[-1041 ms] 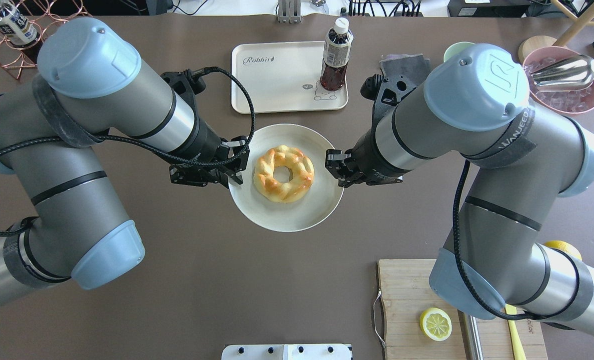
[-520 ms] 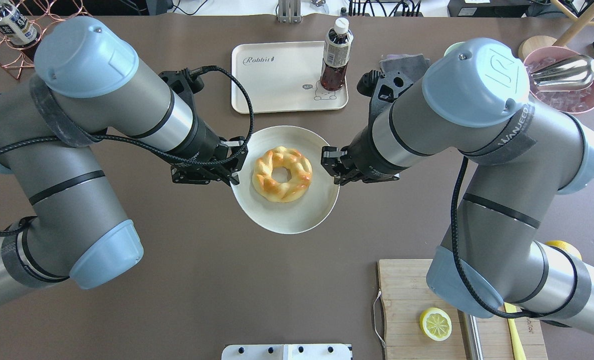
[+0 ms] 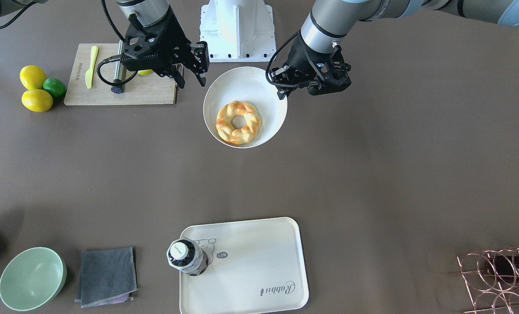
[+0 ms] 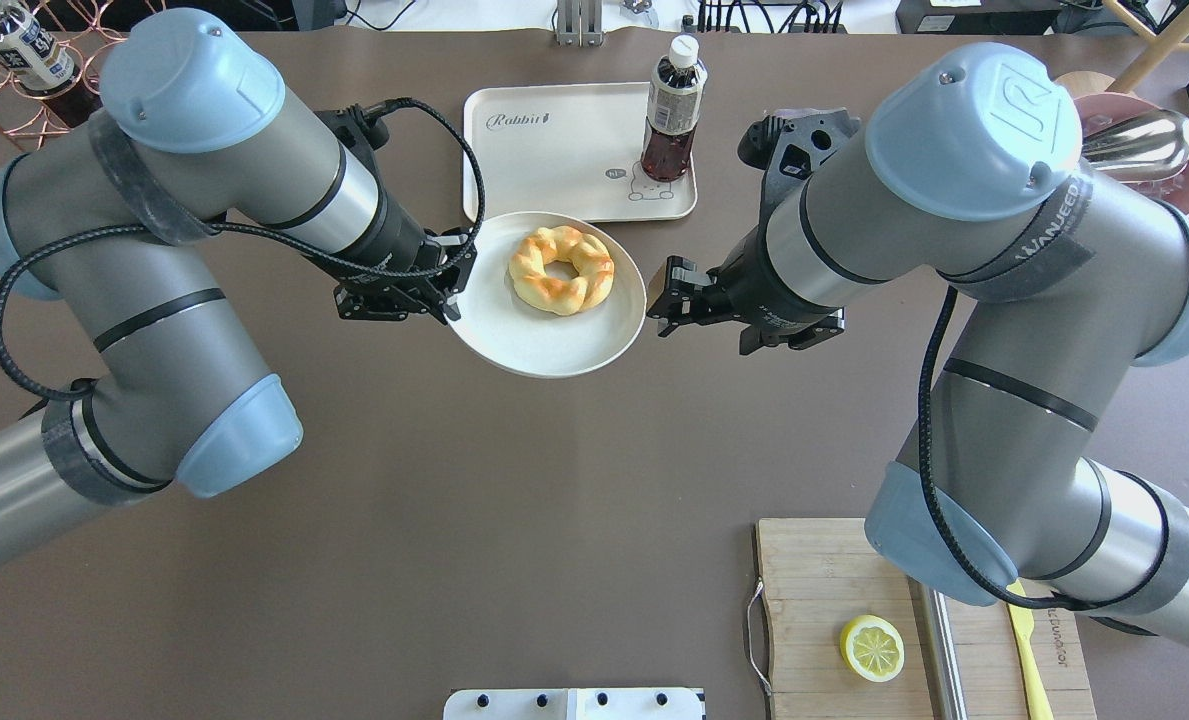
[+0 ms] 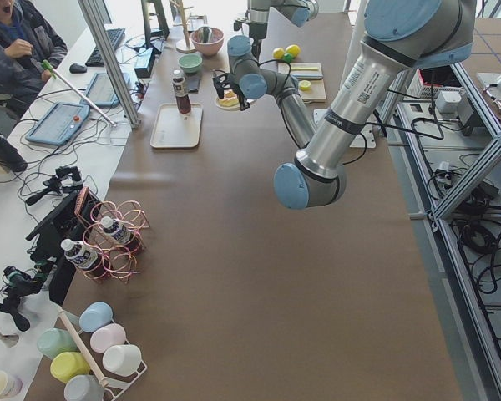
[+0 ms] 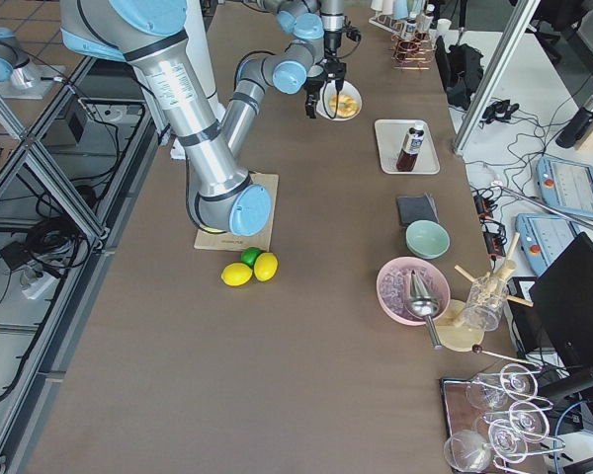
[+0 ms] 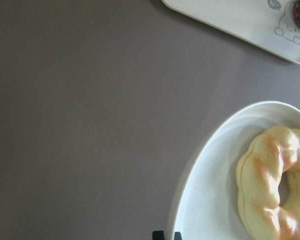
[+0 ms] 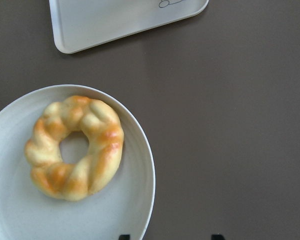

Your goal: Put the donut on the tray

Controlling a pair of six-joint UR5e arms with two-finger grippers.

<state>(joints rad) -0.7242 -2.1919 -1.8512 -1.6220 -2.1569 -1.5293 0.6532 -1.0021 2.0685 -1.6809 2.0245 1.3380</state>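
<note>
1 donut (image 4: 561, 269), 1 tray (image 4: 554, 150), 1 white plate (image 4: 534, 345), 1 bottle (image 4: 669, 110) standing at the tray's corner; brown bench (image 4: 514, 520), lab desks alongside; left claw (image 4: 457, 288) clenched on the plate's rim; right claw (image 4: 662, 298) spread wide, just beside the opposite rim, holding nothing; donut lies on the plate, not on the tray.

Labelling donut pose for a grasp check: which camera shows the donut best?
Right wrist-mounted: the donut fills much of the frame, whole, braid and centre hole clear, lying on the plate. Left wrist-mounted cuts it off at the frame edge. Overhead and front-facing show it whole but smaller. Both side views show it tiny and far.
</note>
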